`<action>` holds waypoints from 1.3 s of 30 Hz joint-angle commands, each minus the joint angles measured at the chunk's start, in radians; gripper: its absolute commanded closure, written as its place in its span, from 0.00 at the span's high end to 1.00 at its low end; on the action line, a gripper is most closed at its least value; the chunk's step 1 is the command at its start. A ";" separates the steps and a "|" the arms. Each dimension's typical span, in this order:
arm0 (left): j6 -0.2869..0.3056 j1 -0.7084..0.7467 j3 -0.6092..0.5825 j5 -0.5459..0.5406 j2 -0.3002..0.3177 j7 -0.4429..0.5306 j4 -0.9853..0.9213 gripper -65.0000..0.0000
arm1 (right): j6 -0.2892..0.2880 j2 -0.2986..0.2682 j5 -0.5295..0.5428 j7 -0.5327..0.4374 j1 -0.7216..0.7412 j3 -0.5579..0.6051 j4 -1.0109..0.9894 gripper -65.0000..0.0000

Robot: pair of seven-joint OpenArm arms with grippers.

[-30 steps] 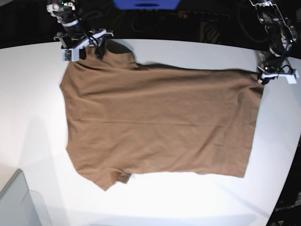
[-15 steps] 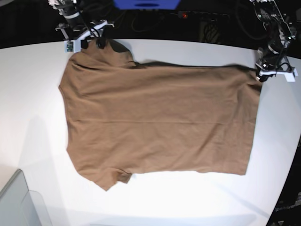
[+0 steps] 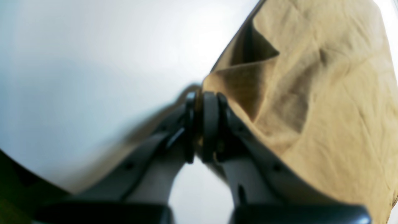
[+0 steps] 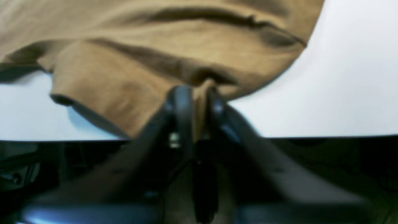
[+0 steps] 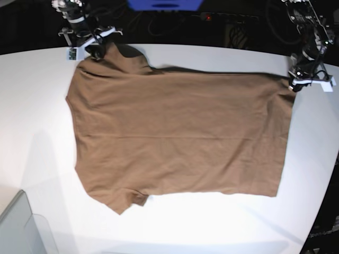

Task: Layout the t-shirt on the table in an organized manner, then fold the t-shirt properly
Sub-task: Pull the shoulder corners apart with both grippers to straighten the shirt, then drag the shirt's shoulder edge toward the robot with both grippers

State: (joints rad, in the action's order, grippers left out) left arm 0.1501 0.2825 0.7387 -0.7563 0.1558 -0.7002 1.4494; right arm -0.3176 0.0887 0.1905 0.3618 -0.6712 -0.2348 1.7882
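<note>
The brown t-shirt (image 5: pixel 180 137) lies spread nearly flat on the white table (image 5: pixel 37 121), with one sleeve at the near left. My right gripper (image 5: pixel 98 52) is at the far left edge, closing on the shirt's far-left sleeve corner. In the right wrist view the jaws (image 4: pixel 196 91) are closing on a fold of the fabric (image 4: pixel 155 46) at the table's edge (image 4: pixel 342 77). My left gripper (image 5: pixel 294 84) is at the far right, shut on the shirt's hem corner. In the left wrist view the jaws (image 3: pixel 202 96) clamp the cloth (image 3: pixel 326 93) just above the table (image 3: pixel 93 62).
A grey translucent bin corner (image 5: pixel 21 227) sits at the near left. A blue object (image 5: pixel 164 4) and cables lie in the dark beyond the table's far edge. The table's curved edge runs close to both grippers.
My right gripper has moved farther back and to the left, closing on the shirt's far-left corner. My left gripper has hardly moved.
</note>
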 commanded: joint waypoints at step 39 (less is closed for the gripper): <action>0.001 -0.237 0.002 -0.002 0.020 0.011 0.011 0.00 | -0.004 -0.004 -0.007 0.177 0.403 -0.001 0.131 0.00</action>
State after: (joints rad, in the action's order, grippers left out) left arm 0.1432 0.0536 0.7376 -0.7486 0.1627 -0.7063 1.4445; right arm -0.3176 0.0883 0.1726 0.5636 -0.2760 -0.2348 1.9049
